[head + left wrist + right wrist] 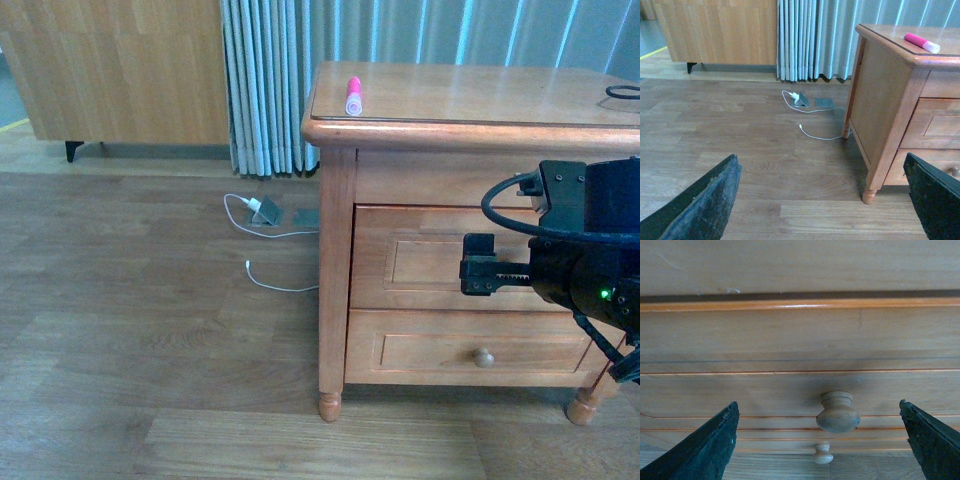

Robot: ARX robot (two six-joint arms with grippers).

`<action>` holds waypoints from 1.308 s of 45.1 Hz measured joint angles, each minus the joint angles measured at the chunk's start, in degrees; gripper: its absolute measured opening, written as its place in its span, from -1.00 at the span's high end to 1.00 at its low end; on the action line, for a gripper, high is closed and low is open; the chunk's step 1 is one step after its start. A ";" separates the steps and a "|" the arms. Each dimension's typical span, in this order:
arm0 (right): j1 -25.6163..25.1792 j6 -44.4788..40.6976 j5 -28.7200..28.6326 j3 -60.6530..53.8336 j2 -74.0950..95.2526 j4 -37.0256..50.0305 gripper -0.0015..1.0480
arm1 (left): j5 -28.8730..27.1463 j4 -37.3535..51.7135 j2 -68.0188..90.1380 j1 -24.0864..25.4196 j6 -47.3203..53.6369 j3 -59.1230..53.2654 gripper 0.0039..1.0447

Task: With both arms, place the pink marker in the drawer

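One pink marker (353,95) to locate. Lies flat on top of the nightstand (470,100), near its front left corner, with the whitish cap toward the front edge. Sits above the right gripper (478,265) and off to its left, well apart and untouched. Appears again in the left wrist view, well ahead of the left gripper (820,165) and clear of both fingers (705,205).

Left gripper: jaws spread wide, nothing between them, hanging over bare wooden floor (740,140).

Drawer (420,260): upper of two fronts, fully closed, directly ahead of the right gripper. Knob (838,412) hidden behind the gripper in the front view. Visible in the right wrist view between the two fingers (932,440), nearer one than the other and touching neither.

Right gripper: jaws spread wide, gripping nothing, close to the drawer front.

Lower drawer front (440,350): closed, beneath the right gripper, with its own small knob (484,357).

Further out: white cable (270,235) loose on the floor, left of the nightstand and ahead of the left gripper. Grey-blue curtain (270,80) behind it. Light wooden cabinet (120,70) further left.
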 joint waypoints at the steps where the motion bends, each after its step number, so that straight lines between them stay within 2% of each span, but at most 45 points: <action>1: -0.09 -0.04 0.00 0.33 0.35 -0.04 -0.84 | 0.02 0.00 0.00 0.00 0.00 0.00 -0.89; 33: -2.12 -2.60 0.07 3.72 4.90 1.01 -0.81 | 0.02 0.00 0.00 0.00 0.00 0.00 -0.89; 41: -1.73 -2.78 -0.07 3.67 4.90 2.01 -0.23 | 0.02 0.00 0.00 0.00 0.00 0.00 -0.89; 54: -1.49 -2.78 0.22 3.67 4.98 1.99 0.52 | 0.00 0.00 0.00 0.00 0.00 0.00 -0.89; 59: -1.42 -2.75 0.39 3.63 4.98 1.81 0.57 | 0.00 0.00 0.00 0.00 0.00 0.00 -0.89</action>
